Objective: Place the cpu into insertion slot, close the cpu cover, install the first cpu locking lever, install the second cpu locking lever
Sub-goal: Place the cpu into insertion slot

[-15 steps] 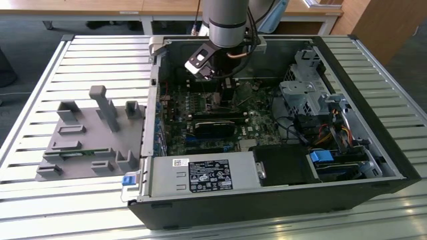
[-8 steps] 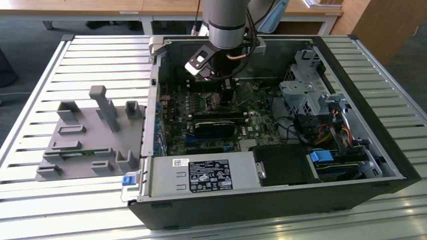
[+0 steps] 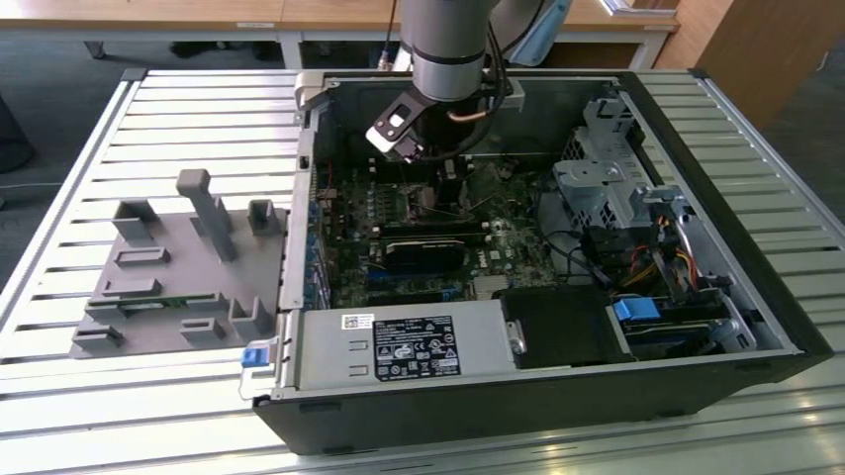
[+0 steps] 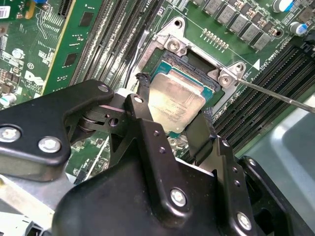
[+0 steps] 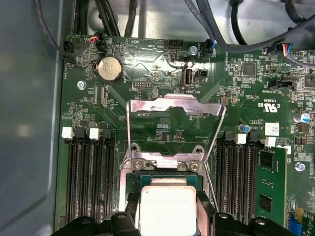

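The cpu [image 4: 177,105], a small square chip with a silver-grey top, sits low in the insertion slot [image 4: 189,67] on the green board. My gripper [image 4: 174,96] straddles it, with one black finger [image 4: 143,93] against each of two opposite edges, open around the chip. In the first wrist view the cpu [image 5: 167,211] lies between the same fingers [image 5: 131,209], just below the slot's rim [image 5: 166,176]. The cpu cover [image 5: 172,104], a silver frame with a square window, is swung fully open beyond its hinge. A thin locking lever [image 4: 275,96] stands free of the socket. The exterior view shows the gripper [image 3: 440,193] deep in the case.
Long black memory slots [image 5: 91,182] flank the socket, and a green card [image 5: 269,187] stands on one side. Cables [image 5: 231,29] hang beyond the board. In the open case [image 3: 739,327] sit a power-supply box [image 3: 396,346] and a drive cage [image 3: 608,188]. A grey fixture plate [image 3: 172,267] lies at the exterior view's left.
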Controlling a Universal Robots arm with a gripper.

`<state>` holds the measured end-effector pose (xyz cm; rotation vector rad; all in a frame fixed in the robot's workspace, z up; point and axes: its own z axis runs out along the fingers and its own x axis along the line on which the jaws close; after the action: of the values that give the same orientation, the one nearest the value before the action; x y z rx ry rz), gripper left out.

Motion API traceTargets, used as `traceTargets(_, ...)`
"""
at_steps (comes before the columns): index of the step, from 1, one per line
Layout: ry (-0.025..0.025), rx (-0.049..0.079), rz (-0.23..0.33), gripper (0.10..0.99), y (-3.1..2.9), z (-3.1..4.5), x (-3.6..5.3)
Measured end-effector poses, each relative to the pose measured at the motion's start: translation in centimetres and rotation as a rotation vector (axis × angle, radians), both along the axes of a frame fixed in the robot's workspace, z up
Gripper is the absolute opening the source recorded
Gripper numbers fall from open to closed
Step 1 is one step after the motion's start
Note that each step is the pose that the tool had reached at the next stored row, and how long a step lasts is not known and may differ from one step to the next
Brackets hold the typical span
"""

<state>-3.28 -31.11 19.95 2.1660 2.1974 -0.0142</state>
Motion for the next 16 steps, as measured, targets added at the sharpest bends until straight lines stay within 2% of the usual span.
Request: traceTargets(16, 0.0000, 0.000, 0.000, 0.541, 0.13, -0.48, -0.11)
